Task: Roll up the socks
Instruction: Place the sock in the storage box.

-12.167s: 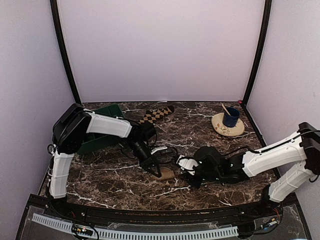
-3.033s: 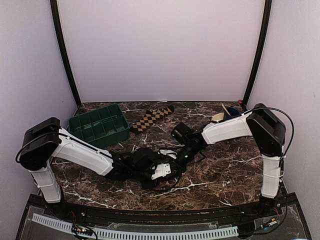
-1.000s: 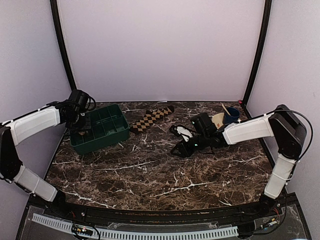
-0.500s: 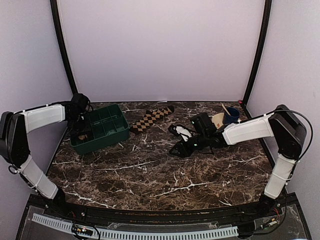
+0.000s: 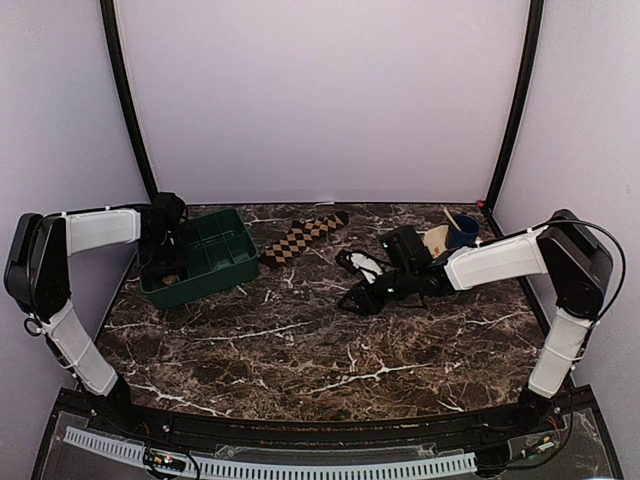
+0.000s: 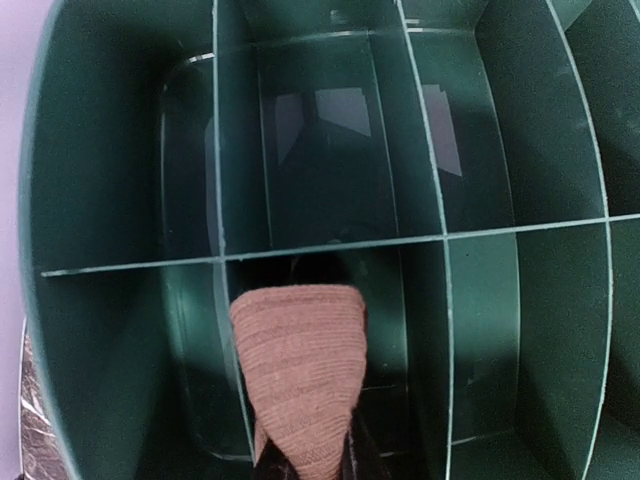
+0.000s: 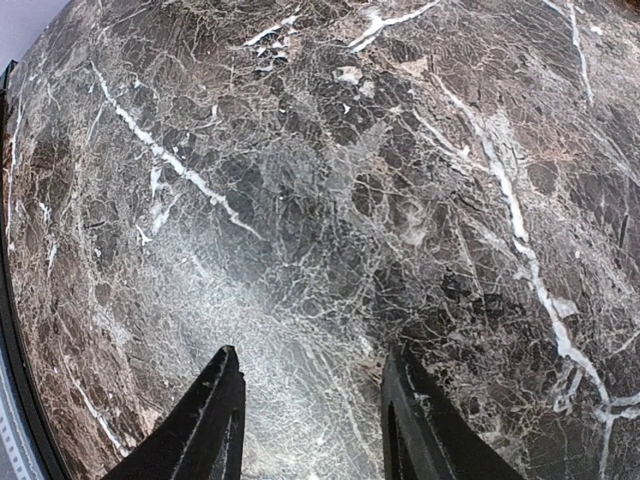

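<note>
Dark, white-veined marble tabletop (image 5: pixel 300 350), pale lilac walls. At left, inside green tray (image 5: pixel 205 283), left gripper (image 6: pixel 308 462) pinched shut on rolled tan sock (image 6: pixel 298 365), fingers mostly cut off. Checkered sock (image 5: pixel 300 236) flat mid-back. Right gripper (image 7: pixel 310 420) parted above marble. Plate (image 5: pixel 436 240) partly hidden behind arm.

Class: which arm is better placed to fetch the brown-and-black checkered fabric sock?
Probably right: the right gripper is open and empty near the checkered sock; the left gripper holds the rolled tan sock over the green tray.
</note>
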